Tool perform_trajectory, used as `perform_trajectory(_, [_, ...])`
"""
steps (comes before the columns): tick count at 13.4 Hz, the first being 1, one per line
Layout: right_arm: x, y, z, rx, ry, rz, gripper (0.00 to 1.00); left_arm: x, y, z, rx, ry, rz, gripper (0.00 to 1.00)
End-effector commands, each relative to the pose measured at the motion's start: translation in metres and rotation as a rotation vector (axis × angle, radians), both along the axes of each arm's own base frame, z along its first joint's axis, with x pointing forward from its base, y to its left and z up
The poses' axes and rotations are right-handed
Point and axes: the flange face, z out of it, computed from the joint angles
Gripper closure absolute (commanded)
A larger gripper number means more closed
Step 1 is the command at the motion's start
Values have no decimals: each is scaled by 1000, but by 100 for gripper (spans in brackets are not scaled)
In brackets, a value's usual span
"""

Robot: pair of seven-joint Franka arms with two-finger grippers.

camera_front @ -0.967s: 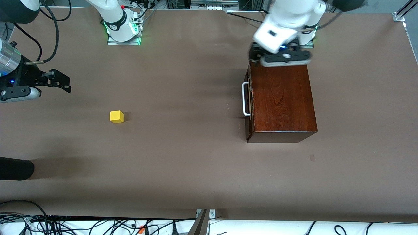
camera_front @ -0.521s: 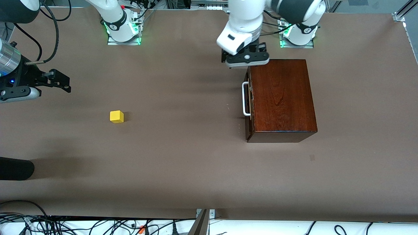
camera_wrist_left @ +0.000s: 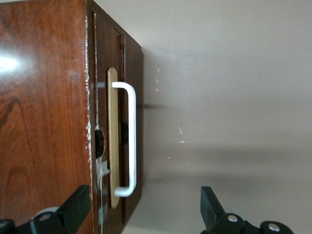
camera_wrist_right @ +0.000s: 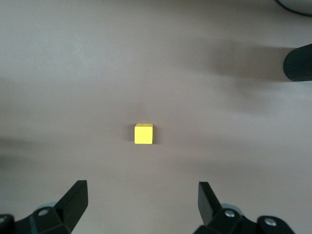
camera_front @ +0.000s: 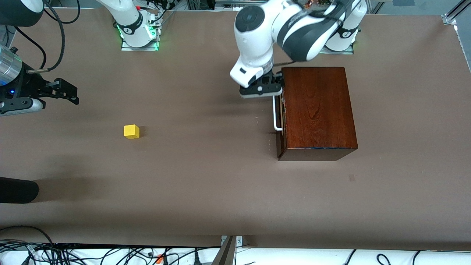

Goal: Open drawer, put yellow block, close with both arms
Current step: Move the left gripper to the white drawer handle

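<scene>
One brown table (camera_front: 206,184), cables (camera_front: 110,254) along its front-camera edge, closed drawer (camera_front: 280,110)

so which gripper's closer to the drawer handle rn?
Left. The left gripper hangs open right above the handle of the drawer. The right gripper waits open at the right arm's end.

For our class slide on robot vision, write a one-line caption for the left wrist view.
Open left gripper above the closed drawer, lined up with its white handle.
</scene>
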Motion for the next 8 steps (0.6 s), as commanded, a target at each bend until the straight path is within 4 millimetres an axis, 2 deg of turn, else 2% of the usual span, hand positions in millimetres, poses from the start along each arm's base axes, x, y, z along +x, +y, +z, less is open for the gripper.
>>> perform_trajectory(1, [0, -2, 4, -5, 6, -4, 0, 5, -4, -20, 27, -9, -16, 0])
perform_trajectory(4, [0, -2, 4, -5, 5, -4, 0, 8, -3, -54, 67, -4, -43, 0])
perform_trajectory(8, [-1, 3, 7, -4, 0, 3, 0, 11, -3, -82, 98, 8, -64, 0])
